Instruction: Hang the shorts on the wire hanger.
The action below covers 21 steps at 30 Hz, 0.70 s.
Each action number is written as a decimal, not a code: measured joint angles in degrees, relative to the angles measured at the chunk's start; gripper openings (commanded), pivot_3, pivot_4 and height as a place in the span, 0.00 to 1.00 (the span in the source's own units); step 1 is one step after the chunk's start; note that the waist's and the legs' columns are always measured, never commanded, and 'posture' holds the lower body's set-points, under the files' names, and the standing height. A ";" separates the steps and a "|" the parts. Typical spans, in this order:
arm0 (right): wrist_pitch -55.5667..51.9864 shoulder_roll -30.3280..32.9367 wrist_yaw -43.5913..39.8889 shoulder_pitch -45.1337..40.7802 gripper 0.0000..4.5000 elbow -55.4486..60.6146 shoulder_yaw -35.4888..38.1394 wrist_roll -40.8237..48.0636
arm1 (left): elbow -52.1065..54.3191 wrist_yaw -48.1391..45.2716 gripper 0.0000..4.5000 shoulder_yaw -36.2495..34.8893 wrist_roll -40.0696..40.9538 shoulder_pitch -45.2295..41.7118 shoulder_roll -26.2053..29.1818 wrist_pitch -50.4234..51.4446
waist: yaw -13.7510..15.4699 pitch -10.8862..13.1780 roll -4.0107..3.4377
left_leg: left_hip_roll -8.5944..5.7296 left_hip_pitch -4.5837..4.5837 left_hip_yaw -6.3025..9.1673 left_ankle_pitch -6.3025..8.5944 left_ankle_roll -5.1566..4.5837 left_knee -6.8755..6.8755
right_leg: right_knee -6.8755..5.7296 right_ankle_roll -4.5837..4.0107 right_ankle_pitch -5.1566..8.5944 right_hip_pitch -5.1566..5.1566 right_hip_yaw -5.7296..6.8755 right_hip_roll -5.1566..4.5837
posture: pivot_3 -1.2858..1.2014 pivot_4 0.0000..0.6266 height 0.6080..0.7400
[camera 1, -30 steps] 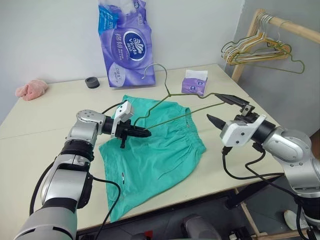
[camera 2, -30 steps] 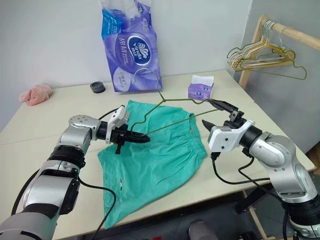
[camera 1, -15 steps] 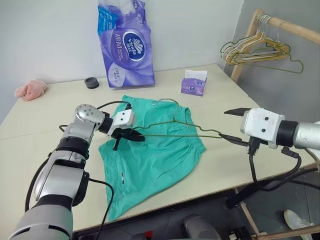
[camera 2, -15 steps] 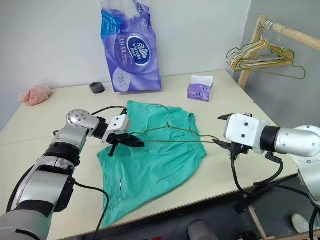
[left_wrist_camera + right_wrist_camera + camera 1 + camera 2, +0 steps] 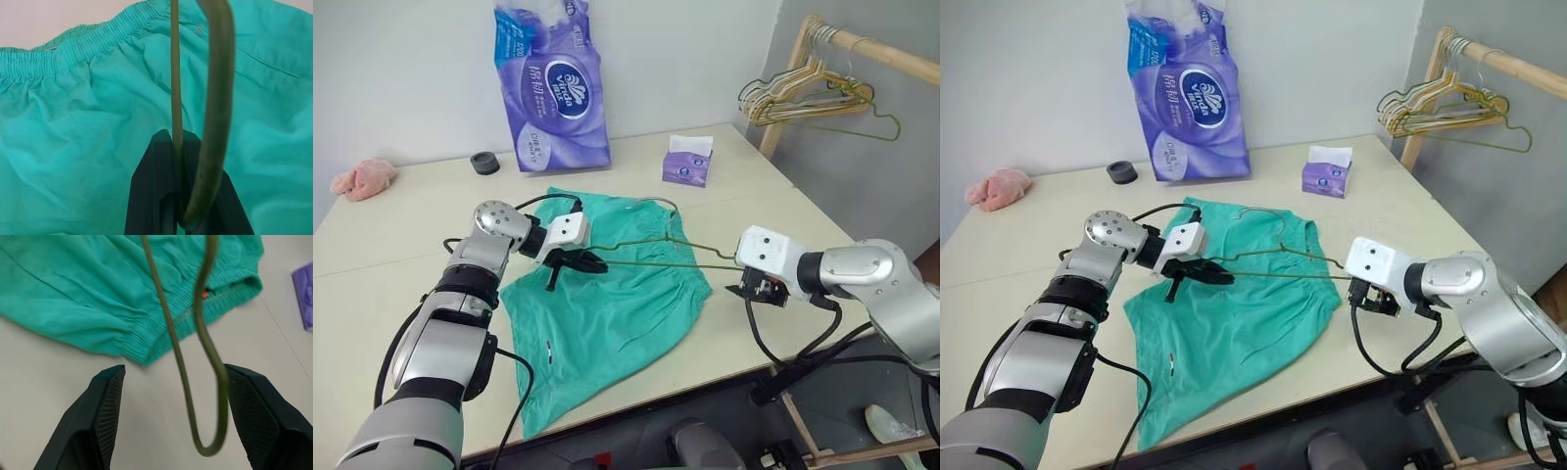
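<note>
The teal shorts [image 5: 617, 313] lie flat on the table [image 5: 411, 225], waistband toward the right. The thin olive wire hanger [image 5: 217, 98] hovers nearly level over them, its hook [image 5: 651, 202] above the far hem. My left gripper [image 5: 597, 264] is shut on the hanger's left corner, and the left wrist view shows its black fingers [image 5: 156, 186] pinching the wire. My right gripper [image 5: 173, 369] points down past the waistband. It is open, and the hanger's right corner hangs loose between its fingers [image 5: 105, 411].
A purple tissue-roll pack [image 5: 553, 88] stands at the back of the table. Near it are a small black ring [image 5: 484, 163], a purple tissue box [image 5: 688, 166] and a pink cloth [image 5: 362, 178]. Bunched wire hangers [image 5: 813, 98] hang on a wooden rail at the right.
The hanger has tipped down from a raised slant to nearly level over the shorts. My right gripper rolled, sank and now straddles the hanger's right corner. My left gripper kept its grip.
</note>
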State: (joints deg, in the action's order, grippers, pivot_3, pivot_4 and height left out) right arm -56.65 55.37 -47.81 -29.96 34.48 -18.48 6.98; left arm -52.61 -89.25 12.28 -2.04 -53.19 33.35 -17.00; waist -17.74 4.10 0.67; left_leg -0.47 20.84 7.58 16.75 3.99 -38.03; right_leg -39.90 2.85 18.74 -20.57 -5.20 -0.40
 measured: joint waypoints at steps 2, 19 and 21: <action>0.08 0.04 0.20 0.00 0.73 -1.13 -0.52 -0.48 | 0.49 1.03 0.00 0.00 -0.41 0.61 0.53 -0.06 | 0.01 0.00 0.00 | 0.00 0.00 0.00 0.00 0.00 0.00 | -0.01 0.00 0.00 0.00 0.01 0.00 | 0.38 0.06 1.00; 4.71 -4.97 1.60 -2.66 0.70 -8.84 -5.16 -5.18 | 9.08 3.63 0.00 -0.25 -0.19 6.61 1.77 3.30 | 0.07 0.00 0.00 | -0.02 0.00 0.03 0.00 0.00 -0.01 | -0.01 0.00 0.00 0.00 0.03 -0.04 | 0.39 0.06 1.00; 5.25 -5.24 1.52 -2.88 0.60 -9.90 -5.44 -5.91 | 9.35 3.66 0.00 -0.25 -0.19 6.62 1.83 3.25 | 0.07 0.00 0.00 | -0.02 0.00 0.02 0.00 0.00 -0.01 | -0.01 0.00 0.00 0.00 0.03 -0.04 | 0.39 0.06 1.00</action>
State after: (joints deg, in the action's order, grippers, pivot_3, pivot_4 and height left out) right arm -51.39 50.14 -46.28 -32.84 24.58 -23.92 1.07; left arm -43.26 -85.59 12.03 -2.24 -46.57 35.18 -13.75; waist -17.66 4.10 0.67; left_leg -0.49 20.84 7.60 16.75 3.99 -38.03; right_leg -39.91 2.85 18.73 -20.57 -5.17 -0.44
